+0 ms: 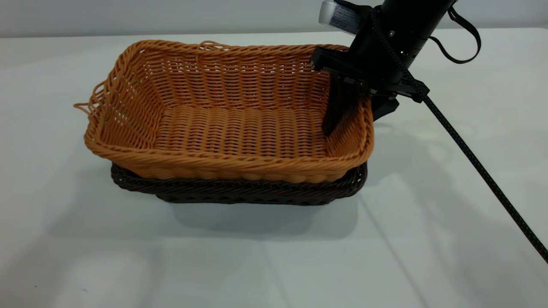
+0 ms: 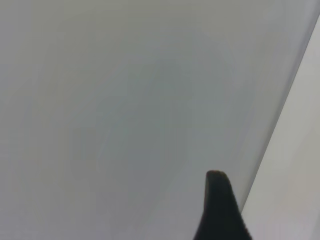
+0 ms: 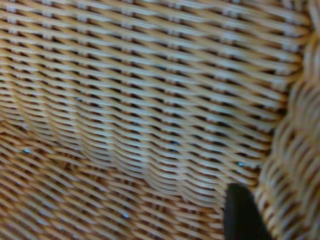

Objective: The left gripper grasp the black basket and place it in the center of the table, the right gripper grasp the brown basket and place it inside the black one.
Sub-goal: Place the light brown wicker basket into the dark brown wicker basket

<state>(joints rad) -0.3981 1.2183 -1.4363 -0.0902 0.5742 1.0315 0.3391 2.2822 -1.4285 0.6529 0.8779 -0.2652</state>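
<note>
The brown basket sits nested inside the black basket in the middle of the table. Only the black basket's rim and lower wall show beneath it. My right gripper straddles the brown basket's right wall, with one finger inside and the other outside. The fingers stand wider than the wall, so it is open. The right wrist view shows the inner finger beside the braided rim. My left gripper is out of the exterior view, over bare table by an edge.
The right arm's braided cable slants down over the table to the right of the baskets. White tabletop surrounds the baskets on all sides. The table's edge shows in the left wrist view.
</note>
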